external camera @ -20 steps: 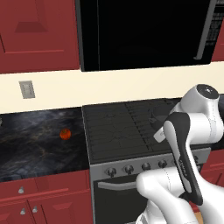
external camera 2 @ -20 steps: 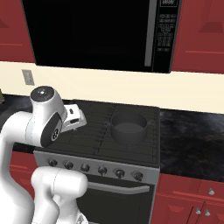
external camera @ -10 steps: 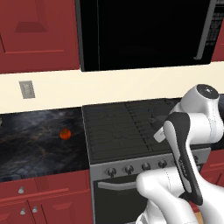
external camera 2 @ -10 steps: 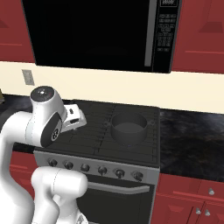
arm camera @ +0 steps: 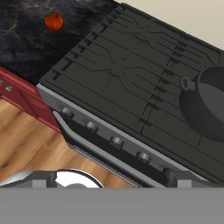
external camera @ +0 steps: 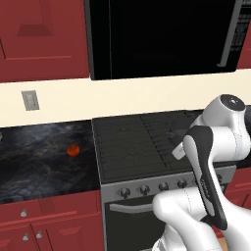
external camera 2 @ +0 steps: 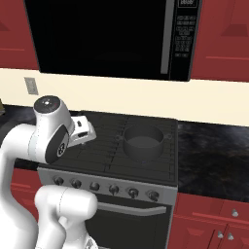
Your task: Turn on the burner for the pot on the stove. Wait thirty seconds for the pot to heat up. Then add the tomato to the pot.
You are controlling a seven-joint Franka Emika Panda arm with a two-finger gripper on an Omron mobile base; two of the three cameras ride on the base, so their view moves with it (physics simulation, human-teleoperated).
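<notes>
- The fingers are wide apart and hold nothing.
- The knobs (external camera 2: 114, 189) sit along the stove (external camera 2: 104, 151) front.
- The pot (external camera 2: 142, 143) is on a right burner.
- The tomato (external camera: 73, 150) lies on the dark worktop (external camera: 39, 157), left of the stove.

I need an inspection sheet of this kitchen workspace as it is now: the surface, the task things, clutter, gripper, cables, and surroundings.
Surface: dark marbled counter on both sides of the stove, red cabinets below.
Job's things: stove with a row of knobs on its grey front; grey pot on a right-hand burner, looks empty; tomato on the counter left of the stove, apart from the pot.
Clutter: nothing seen.
Grippers: gripper open, holding nothing; the hand view looks down over the stove front.
Cables: nothing seen.
Surroundings: black microwave above the stove, wall outlet, cream wall, wooden floor.
</notes>
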